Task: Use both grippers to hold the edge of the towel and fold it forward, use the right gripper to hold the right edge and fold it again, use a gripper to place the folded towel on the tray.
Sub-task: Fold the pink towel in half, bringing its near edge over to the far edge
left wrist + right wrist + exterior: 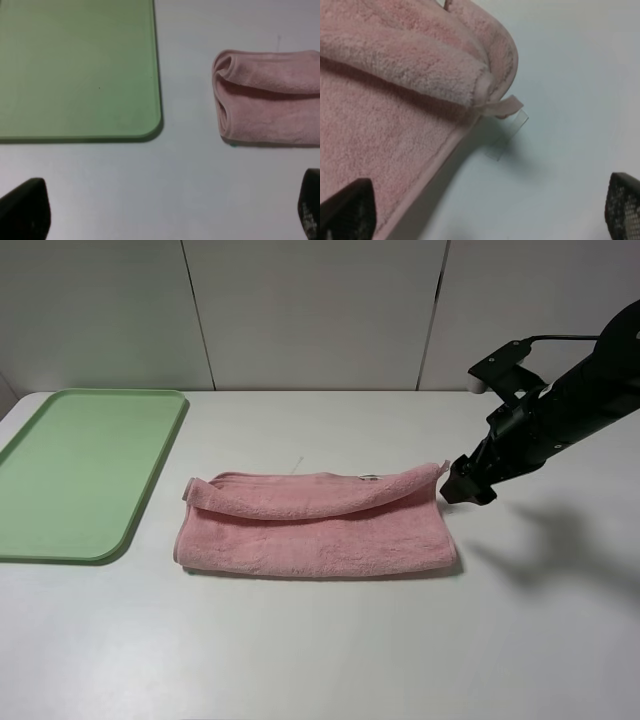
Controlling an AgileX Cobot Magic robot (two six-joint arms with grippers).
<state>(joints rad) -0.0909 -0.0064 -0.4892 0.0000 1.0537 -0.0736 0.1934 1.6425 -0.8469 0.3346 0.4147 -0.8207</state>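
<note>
the pink towel (315, 525) lies folded once on the middle of the table (320, 660), right of the green tray (80, 470) and apart from it. the right gripper (465, 485) hovers just beside its far right corner, jaws wide and empty. for the second fold it should, i judge, pinch both layers at the right edge, not only the loose upper flap, then carry them left. the left gripper (166, 210), jaws also wide and empty, is out of the high view. a small clear piece (507, 135) by the corner tab (500, 106) is hard to identify.
</note>
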